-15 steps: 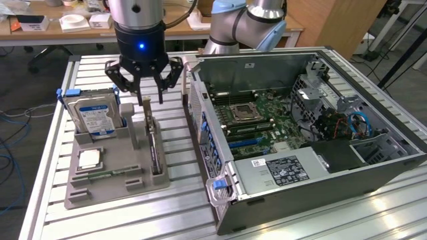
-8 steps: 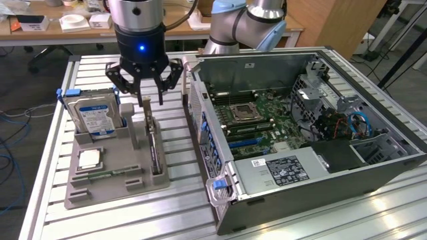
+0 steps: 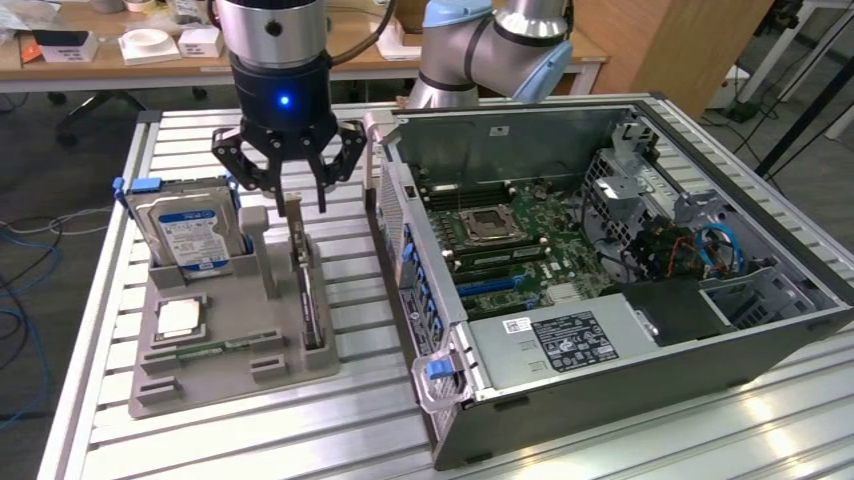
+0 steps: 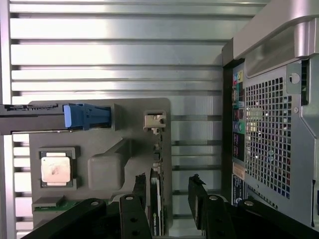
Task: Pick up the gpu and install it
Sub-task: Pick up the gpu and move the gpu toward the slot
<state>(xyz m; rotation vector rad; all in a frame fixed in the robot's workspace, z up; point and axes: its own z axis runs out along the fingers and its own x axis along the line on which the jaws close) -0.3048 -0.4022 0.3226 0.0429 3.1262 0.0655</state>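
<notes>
**Open gripper poised over the gpu in its holder slot**

Exterior view: the gripper (image 3: pixel 290 198) hangs with its jaws partly open and holds nothing. It is just above the far end of the gpu (image 3: pixel 310 295). The card stands on its long edge in a narrow slot of the grey holder tray (image 3: pixel 267 330), which keeps its thin top edge up where the two fingers can straddle it. Towards the exterior view's left, the hard drive (image 3: pixel 194 225) stands upright in its own pocket of the tray, near the gripper's outer finger, so room on that side looks tight. Towards the exterior view's right, a strip of bare slatted counter (image 3: pixel 240 440) separates the tray from the open computer case (image 3: pixel 534 130). The case lies on its side with the motherboard (image 3: pixel 507 240) facing up, and the space above the board is free.

Wrist view: the fingertips (image 4: pixel 141 180) sit either side of the gpu (image 4: pixel 156 199) with a gap on both sides, not touching it. The card runs straight between them, which suggests the gripper is lined up with the slot. Its metal bracket (image 4: pixel 154 122) marks the far end. Just beside the card is a raised block of the tray (image 4: pixel 104 169). Beyond that lie the processor (image 4: pixel 55 167) and the memory stick (image 4: pixel 47 201), flat and low. The hard drive's blue caddy handle (image 4: pixel 87 116) is well apart from the fingers. The perforated rear of the computer case (image 4: pixel 269 139) stands close past the other finger
</notes>
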